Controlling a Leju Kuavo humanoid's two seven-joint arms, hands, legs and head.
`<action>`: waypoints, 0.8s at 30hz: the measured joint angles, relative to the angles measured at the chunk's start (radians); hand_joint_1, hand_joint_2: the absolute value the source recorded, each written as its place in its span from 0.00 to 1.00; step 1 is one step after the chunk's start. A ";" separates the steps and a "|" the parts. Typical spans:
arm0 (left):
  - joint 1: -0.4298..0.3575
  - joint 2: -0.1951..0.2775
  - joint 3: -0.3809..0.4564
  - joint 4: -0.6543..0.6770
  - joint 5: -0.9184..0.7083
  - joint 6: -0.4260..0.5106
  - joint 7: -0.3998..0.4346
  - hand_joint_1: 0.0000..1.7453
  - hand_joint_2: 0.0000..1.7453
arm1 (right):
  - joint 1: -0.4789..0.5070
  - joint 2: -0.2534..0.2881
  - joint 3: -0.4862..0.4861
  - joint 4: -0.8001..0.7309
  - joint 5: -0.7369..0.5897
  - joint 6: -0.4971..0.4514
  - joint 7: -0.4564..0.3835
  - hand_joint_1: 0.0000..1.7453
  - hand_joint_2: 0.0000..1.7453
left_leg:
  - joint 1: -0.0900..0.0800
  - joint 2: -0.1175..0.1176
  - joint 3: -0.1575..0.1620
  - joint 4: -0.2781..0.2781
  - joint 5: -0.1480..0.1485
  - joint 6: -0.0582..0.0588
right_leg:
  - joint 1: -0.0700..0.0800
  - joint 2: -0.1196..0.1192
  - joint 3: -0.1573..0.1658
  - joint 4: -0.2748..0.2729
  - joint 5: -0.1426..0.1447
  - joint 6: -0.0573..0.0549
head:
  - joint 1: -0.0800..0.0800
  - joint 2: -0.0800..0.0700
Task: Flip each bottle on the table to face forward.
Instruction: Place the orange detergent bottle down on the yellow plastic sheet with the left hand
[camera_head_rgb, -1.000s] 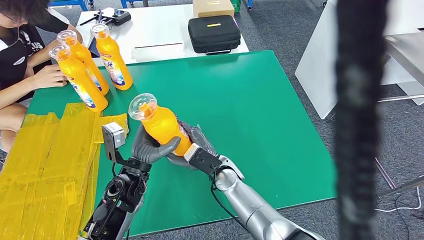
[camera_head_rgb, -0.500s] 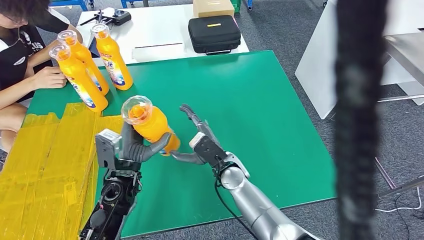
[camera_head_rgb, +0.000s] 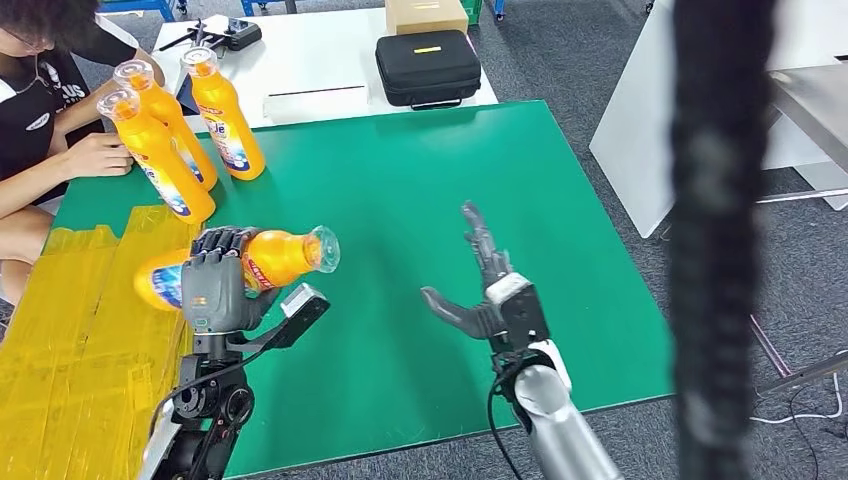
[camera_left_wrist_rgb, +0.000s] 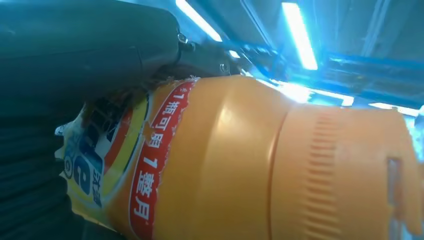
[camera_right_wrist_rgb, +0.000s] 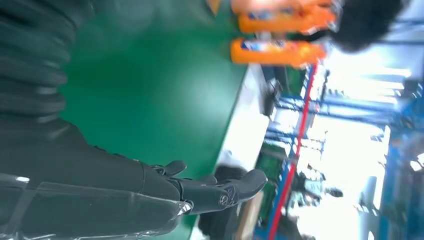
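The left hand (camera_head_rgb: 215, 290) grips an orange bottle (camera_head_rgb: 250, 262) lying sideways above the green tabletop (camera_head_rgb: 420, 180) at 9 o'clock, cap pointing toward 3 o'clock. The right hand (camera_head_rgb: 485, 290) hovers empty, fingers spread wide. 3 bottles (camera_head_rgb: 175, 130) stand upright at 11 o'clock beside a person's hand (camera_head_rgb: 95, 155).

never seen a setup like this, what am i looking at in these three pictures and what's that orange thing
This is a humanoid robot with two silver arms ending in many-fingered hands. The wide picture looks down from its head at a green table. The left hand holds an orange plastic bottle on its side, clear cap pointing right. The close-up orange picture comes from that wrist's camera, showing the bottle's label. The right hand is open and holds nothing; its wrist camera gives the sideways green picture. Three more orange bottles stand upright at the far left, beside a seated person. Yellow sheets cover the near left.
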 joint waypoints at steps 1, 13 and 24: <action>-0.019 0.020 -0.012 0.025 -0.058 -0.017 0.109 1.00 1.00 | 0.015 -0.004 -0.011 -0.030 -0.006 -0.002 0.003 0.00 1.00 | 0.000 0.000 0.000 0.000 0.000 0.000 | 0.000 0.000 0.000 0.000 0.000 0.000 | 0.000 0.000; -0.192 0.228 -0.290 0.329 -0.126 -0.141 0.622 1.00 1.00 | 0.145 -0.023 -0.090 -0.211 -0.016 -0.006 -0.045 0.00 1.00 | 0.001 0.001 0.000 0.000 0.001 -0.002 | 0.001 0.000 0.000 0.000 0.001 -0.002 | 0.000 0.000; -0.244 0.257 -0.323 0.538 -0.126 -0.139 0.640 0.00 1.00 | 0.181 -0.007 -0.107 -0.270 0.118 -0.084 -0.057 0.00 1.00 | 0.001 0.001 0.000 0.000 0.001 -0.002 | 0.001 0.000 0.000 0.000 0.001 -0.002 | 0.000 0.000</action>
